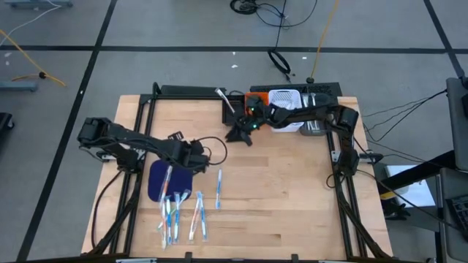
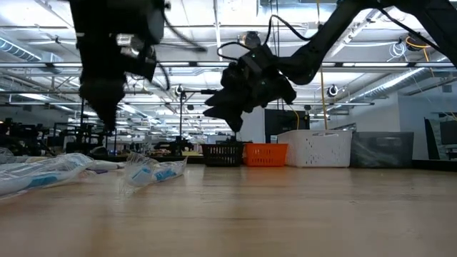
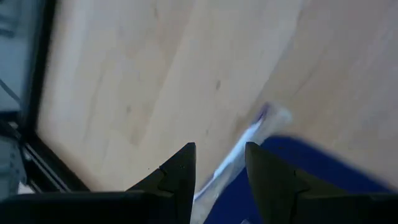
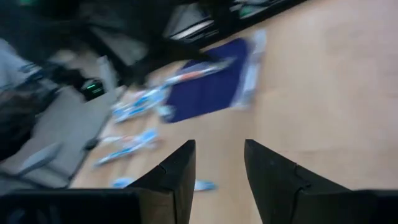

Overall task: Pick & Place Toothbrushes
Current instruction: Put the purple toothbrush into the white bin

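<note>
Past my right gripper [image 4: 219, 180], its fingers parted with nothing between them, I see blurred toothbrushes [image 4: 140, 99] scattered on and just beside a dark blue mat [image 4: 211, 90]

Two dark, jointed arms are seen, each trailed by looped black cables. The left hand [image 3: 219, 180] and right hand [image 4: 219, 180] each end in two black, wedge-shaped fingers.
</note>
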